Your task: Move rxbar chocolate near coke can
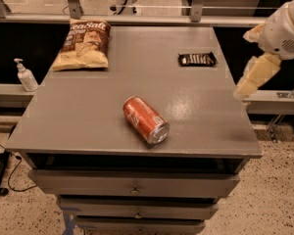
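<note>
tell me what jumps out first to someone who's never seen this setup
The red coke can lies on its side near the front middle of the grey table. At the far left corner sits a big brown-and-tan chip bag, and the small black rxbar chocolate lies flat near the far right edge. The robot's pale gripper hangs just off the table's right edge, apart from the bar.
</note>
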`<control>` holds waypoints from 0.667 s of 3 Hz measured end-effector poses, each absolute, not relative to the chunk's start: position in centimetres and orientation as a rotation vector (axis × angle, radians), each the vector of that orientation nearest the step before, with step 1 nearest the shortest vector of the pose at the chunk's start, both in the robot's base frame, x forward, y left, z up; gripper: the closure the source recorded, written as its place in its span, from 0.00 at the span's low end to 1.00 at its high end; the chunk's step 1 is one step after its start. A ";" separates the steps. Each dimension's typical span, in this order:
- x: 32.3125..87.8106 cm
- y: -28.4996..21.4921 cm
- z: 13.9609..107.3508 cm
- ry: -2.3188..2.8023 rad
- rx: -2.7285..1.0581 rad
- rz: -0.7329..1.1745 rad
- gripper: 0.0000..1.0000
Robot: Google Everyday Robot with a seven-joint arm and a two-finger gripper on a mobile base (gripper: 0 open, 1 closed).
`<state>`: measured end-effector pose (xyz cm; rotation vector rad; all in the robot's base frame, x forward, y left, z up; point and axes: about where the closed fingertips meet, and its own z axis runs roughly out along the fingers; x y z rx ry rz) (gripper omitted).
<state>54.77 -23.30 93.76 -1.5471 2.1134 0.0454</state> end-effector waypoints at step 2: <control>64.9 -22.3 88.5 2.081 -1.341 0.285 0.00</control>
